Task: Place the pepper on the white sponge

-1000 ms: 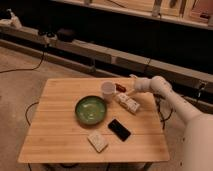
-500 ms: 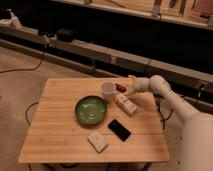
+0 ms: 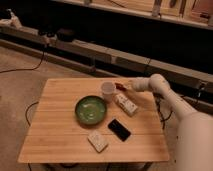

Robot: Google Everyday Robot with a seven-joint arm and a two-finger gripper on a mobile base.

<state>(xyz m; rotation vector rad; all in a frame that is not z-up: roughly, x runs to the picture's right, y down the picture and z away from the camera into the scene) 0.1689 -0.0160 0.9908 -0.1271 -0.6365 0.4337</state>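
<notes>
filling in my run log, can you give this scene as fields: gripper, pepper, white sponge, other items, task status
gripper: far side of the table, right at the pepper
pepper: just right of the white cup
white sponge: near edge, nothing on it
other items: green bowl, black phone, white block with dark marks
task status: pepper not yet on sponge

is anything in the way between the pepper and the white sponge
The tool is at the pepper by the cup. The line to the white sponge passes between the green bowl and the white block and black phone, all low; a lifted carry should clear them.
</notes>
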